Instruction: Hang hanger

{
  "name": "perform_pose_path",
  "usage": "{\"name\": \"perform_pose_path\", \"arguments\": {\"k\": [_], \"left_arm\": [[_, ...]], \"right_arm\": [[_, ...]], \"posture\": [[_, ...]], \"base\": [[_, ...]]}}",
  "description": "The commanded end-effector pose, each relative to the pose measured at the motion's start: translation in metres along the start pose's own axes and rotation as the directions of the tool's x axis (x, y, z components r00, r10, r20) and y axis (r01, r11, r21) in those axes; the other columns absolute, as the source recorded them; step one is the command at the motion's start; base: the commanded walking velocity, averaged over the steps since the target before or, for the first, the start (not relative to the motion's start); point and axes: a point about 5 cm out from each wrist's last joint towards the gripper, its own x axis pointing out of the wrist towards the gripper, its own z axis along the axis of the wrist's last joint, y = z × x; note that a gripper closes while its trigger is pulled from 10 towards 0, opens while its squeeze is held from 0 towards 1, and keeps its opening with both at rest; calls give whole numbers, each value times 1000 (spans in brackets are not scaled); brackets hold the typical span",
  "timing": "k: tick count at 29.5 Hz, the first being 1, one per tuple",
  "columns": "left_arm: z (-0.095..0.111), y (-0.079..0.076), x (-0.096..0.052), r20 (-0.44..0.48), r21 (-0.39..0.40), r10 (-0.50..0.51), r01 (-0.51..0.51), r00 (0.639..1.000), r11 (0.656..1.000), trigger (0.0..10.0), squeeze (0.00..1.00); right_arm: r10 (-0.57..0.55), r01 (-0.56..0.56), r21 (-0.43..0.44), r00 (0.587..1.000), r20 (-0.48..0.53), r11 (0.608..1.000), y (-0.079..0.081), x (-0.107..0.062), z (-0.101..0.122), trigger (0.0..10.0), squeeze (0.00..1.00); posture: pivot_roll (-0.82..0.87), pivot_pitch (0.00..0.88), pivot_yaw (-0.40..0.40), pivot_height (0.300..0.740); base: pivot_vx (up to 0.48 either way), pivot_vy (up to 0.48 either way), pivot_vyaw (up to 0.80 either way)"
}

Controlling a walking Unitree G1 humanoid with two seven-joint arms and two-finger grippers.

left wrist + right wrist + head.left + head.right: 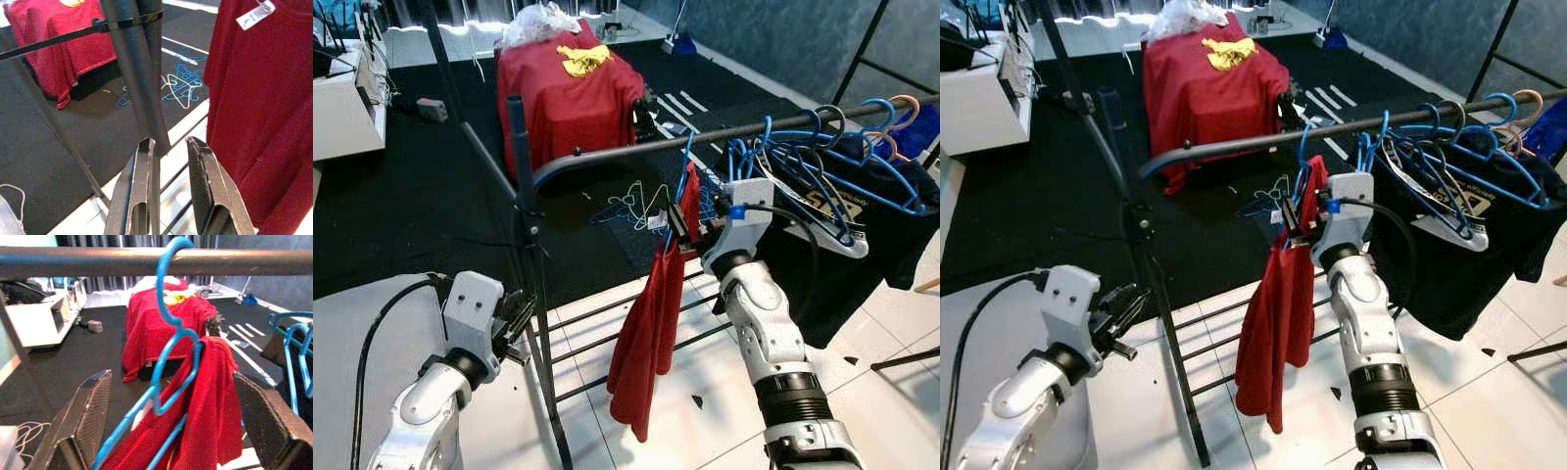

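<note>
At the left, the left gripper (168, 188) is held low beside the dark metal upright post of the clothes rack (520, 157), its two black fingers (139, 191) slightly spread with nothing between them, pointing toward the post's lower part. Behind the post, a red cloth-draped box with a yellow patch on top (570, 93) sits on the black carpet (401, 196), and loose blue and white hangers (631, 206) lie tangled on the carpet near it. In the middle, the blue plastic hanger (168, 333) has its hook over the dark horizontal rail (98, 262), carrying a red garment (646, 343) that hangs straight down over the white tiled floor (705, 392). The right gripper (171, 431) is raised to the garment's neck, its fingers spread wide on either side of the hanger without pinching it. Farther right along the rail, a cluster of blue hangers (813, 157) holds a black printed shirt (862, 235).
</note>
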Motion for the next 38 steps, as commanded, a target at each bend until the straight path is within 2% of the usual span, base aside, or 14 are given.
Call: {"name": "perform_pose_path", "arguments": {"k": [1, 7, 15, 16, 27, 36, 37, 38], "left_arm": [[2, -1, -3, 12, -6, -7, 7, 1000, 1000, 10000, 0], [9, -2, -4, 49, -28, -18, 19, 999, 999, 10000, 0], [11, -3, -5, 60, -27, -32, 34, 998, 999, 10000, 0], [11, -3, -5, 63, -28, -38, 40, 997, 999, 10000, 0], [13, -3, -7, 64, -28, -52, 54, 997, 998, 10000, 0], [14, -2, -7, 63, -25, -56, 58, 996, 998, 10000, 0], [14, -2, -7, 64, -25, -56, 58, 996, 998, 10000, 0], [14, -2, -7, 64, -25, -56, 58, 996, 998, 10000, 0]], "right_arm": [[-15, 15, 22, 1000, -15, 1000, -4, 2, -2, 10000, 1000], [0, 2, 33, 997, -77, 999, -8, 10, -7, 10000, 1000], [23, -20, 31, 995, -100, 999, -10, 17, -6, 10000, 1000], [29, -28, 17, 994, -109, 999, -11, 22, -3, 10000, 0], [20, -20, 0, 992, -125, 1000, -20, 36, 5, 10000, 0], [21, -19, 18, 990, -136, 1000, -23, 38, 4, 10000, 0], [25, -22, 22, 990, -138, 1000, -23, 38, 4, 7216, 0], [25, -22, 22, 990, -138, 1000, -23, 38, 4, 7216, 0]], "posture": [[-24, 105, -56, 740], [-18, 116, -56, 740], [-14, 120, -57, 740], [-13, 120, -57, 740], [-5, 116, -58, 740], [-2, 116, -59, 740], [-2, 116, -59, 740], [-2, 116, -59, 740]], "base": [[0, 0, 0], [0, 0, 0], [0, 0, 0], [0, 0, 0], [0, 0, 0], [0, 0, 0], [0, 0, 0], [0, 0, 0]]}}
